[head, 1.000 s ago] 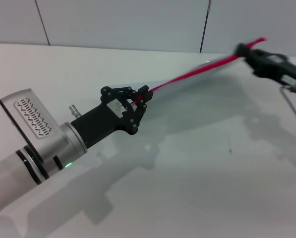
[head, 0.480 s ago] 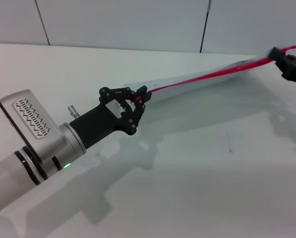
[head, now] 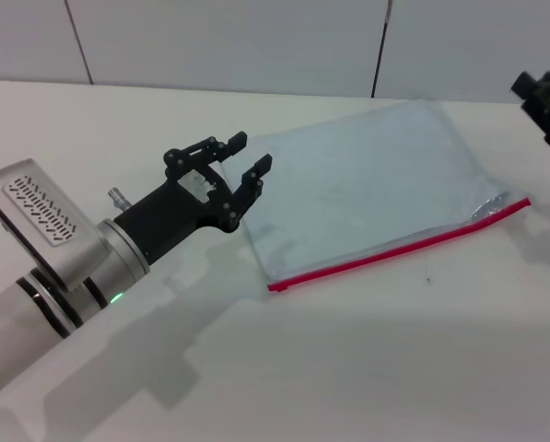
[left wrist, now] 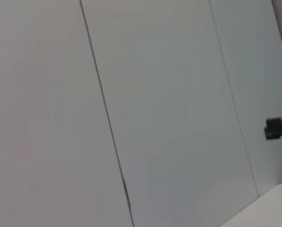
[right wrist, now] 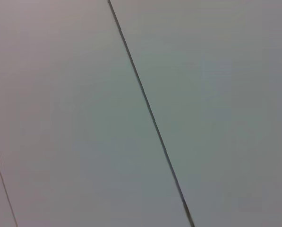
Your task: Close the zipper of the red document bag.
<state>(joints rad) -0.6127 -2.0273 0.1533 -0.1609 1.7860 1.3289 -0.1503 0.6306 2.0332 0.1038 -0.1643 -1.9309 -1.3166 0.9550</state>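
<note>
Red document bag [head: 367, 184] flat, zipper [head: 399, 247] looks shut — my left gripper [head: 242, 158] spread, empty, at its 9 o'clock; right gripper [head: 546, 101] at 2 o'clock, fingers unclear — next, retract.

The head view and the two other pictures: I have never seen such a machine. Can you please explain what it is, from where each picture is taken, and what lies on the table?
This is a robot with two arms, each ending in a gripper. The head view looks down from a camera on the robot's head. There, the left gripper is open and holds nothing, beside the far left corner of the red document bag. The bag, a pale-blue translucent pouch, lies flat on the white table. Its zipper is the red strip along the long edge nearest the robot. The right gripper is only partly visible at the edge, away from the bag. The two wrist views come from cameras on the arms; they show mostly a grey panelled wall.
</note>
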